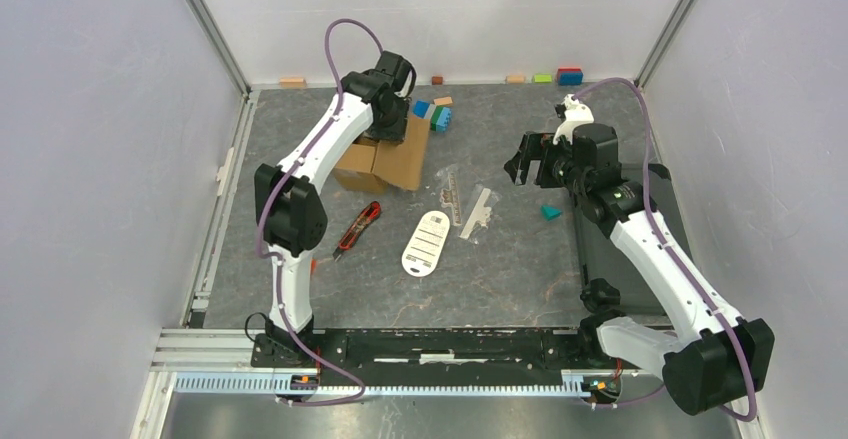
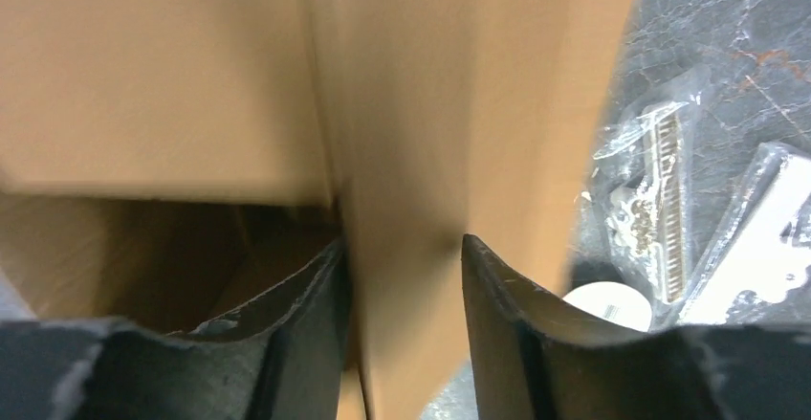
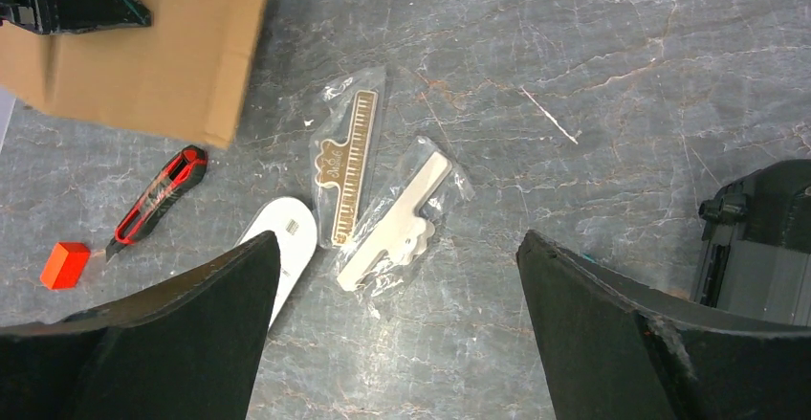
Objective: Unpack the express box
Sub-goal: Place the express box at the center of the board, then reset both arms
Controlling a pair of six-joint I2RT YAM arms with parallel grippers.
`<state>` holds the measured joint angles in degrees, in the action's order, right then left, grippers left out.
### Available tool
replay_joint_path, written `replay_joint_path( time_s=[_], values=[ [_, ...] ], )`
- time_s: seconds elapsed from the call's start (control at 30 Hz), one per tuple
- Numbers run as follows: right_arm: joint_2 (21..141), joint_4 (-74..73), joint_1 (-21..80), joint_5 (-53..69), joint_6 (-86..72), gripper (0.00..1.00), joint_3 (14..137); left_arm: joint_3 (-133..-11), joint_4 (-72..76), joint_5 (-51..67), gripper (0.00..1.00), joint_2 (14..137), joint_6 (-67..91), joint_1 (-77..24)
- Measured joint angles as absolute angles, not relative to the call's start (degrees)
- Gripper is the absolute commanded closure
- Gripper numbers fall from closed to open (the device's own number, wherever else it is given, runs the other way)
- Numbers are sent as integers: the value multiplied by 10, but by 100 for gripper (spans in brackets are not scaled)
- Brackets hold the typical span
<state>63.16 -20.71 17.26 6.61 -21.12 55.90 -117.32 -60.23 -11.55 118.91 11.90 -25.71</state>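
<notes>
Blurry express box (image 2: 411,104), partly off-frame

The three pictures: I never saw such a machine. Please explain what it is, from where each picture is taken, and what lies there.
These are two white robot arms at the near edge of a table. One picture looks down from above; the other two come from a camera on each wrist, so the dark shapes are that arm's own fingers. The left gripper stands open at a flap of the brown express box. The right gripper hangs wide open and empty. On the table lie a red-black knife, a white tag, two clear bags and toy blocks.
</notes>
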Motion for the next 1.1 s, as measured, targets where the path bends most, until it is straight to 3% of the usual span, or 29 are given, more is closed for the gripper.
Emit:
replay_joint_path(
  time_s=[0.03, 0.07, 0.1, 0.4, 0.77, 1.1],
  values=[
    [632, -207, 173, 66, -211, 2, 559, -1175, -602, -116, 34, 1189, 116, -256],
    [632, -207, 173, 67, -211, 2, 559, -1176, -603, -118, 6, 1189, 113, -255],
    [632, -207, 173, 67, -211, 2, 559, -1177, -603, -119, 0, 1189, 112, -255],
    [632, -216, 176, 70, -211, 2, 570, -1163, -607, -86, 0, 1148, 107, -255],
    [609, -199, 181, 82, -211, 2, 578, -966, -518, 39, 0, 831, 150, -327],
    [591, -185, 184, 80, -207, 2, 577, -804, -430, 72, 0, 723, 166, -328]
  ],
)
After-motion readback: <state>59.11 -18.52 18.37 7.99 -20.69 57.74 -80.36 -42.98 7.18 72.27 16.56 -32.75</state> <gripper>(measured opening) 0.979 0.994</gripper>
